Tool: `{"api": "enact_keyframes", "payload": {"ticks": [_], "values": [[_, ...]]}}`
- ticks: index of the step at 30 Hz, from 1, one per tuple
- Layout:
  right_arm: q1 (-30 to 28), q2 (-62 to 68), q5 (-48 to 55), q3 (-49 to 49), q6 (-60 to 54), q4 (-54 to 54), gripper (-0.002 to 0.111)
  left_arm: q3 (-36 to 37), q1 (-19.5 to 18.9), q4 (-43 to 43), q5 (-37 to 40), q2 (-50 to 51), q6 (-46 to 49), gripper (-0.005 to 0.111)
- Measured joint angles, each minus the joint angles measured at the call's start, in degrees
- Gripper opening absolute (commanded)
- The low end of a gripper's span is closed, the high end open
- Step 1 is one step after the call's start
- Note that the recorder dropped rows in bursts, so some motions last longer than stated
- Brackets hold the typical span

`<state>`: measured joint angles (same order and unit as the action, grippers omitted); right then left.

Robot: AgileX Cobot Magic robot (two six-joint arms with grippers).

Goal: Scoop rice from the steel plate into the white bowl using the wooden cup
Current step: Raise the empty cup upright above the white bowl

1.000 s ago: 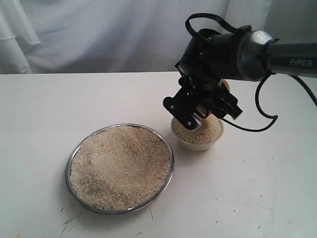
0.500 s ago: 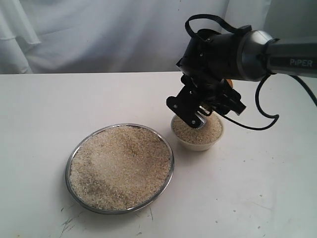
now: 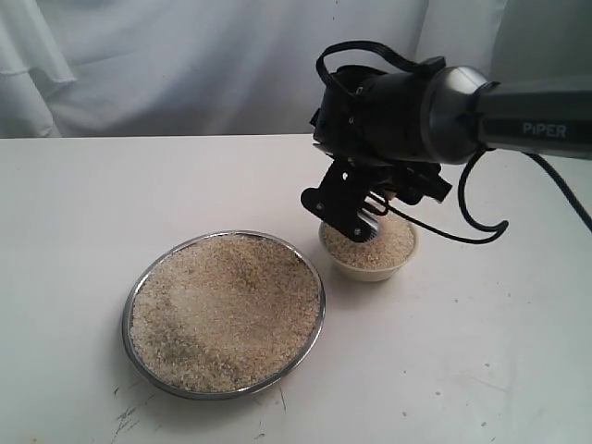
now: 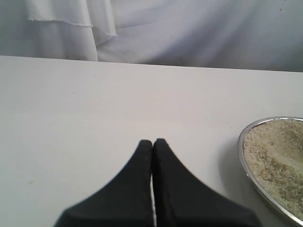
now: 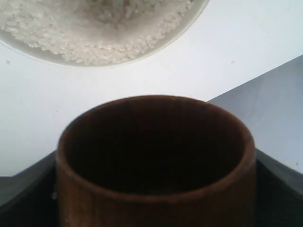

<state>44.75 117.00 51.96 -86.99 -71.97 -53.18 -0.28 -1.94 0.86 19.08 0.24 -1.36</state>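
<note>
The steel plate (image 3: 310,277) lies at front left, heaped with rice (image 3: 222,310). To its right stands the white bowl (image 3: 370,268), filled with rice (image 3: 375,245). My right gripper (image 3: 379,202) hangs just above the bowl, shut on the wooden cup (image 5: 156,189). The cup's inside looks dark and no rice shows in it. In the exterior view the wrist hides most of the cup. The right wrist view shows the bowl's rim (image 5: 156,49) just beyond the cup's mouth. My left gripper (image 4: 152,143) is shut and empty over bare table, beside the plate's rim (image 4: 242,156).
White cloth (image 3: 185,65) hangs behind the white table (image 3: 499,351). The right arm's black cable (image 3: 481,217) loops beside the bowl. Small dark marks dot the table's front edge near the plate.
My right arm has risen a little above the bowl and its wrist has rolled. The cup stays in its grip. Plate and bowl have not moved.
</note>
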Motion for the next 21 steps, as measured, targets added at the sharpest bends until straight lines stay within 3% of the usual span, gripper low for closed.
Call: {"api": "enact_keyframes", "payload": {"ticks": [10, 21], "values": [[0.82, 0.0, 0.32, 0.0, 4.5, 1.9, 0.0, 0.0, 0.0, 0.0, 0.0, 0.0, 0.0, 0.0], [-3.45, -0.92, -5.61, 0.0, 13.71, 19.53, 0.0, 0.0, 0.0, 0.0, 0.0, 0.0, 0.0, 0.0]]}}
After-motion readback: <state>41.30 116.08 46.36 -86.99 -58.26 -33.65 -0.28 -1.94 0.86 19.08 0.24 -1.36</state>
